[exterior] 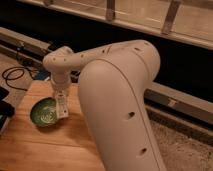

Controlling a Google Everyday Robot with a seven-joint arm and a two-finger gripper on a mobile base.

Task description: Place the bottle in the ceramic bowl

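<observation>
The green ceramic bowl (pixel 44 112) sits on the left part of the wooden table (pixel 45 147). My gripper (pixel 61 100) points down just right of the bowl, at its right rim. It is shut, with its pale body beside the bowl's rim. Anything held is hidden by the gripper. My big white arm (pixel 120 100) fills the middle and right of the view.
A black cable (pixel 12 75) lies coiled beyond the table's far left edge. A dark object (pixel 4 109) sits at the left border. A metal rail (pixel 175 100) and a dark wall run behind the table.
</observation>
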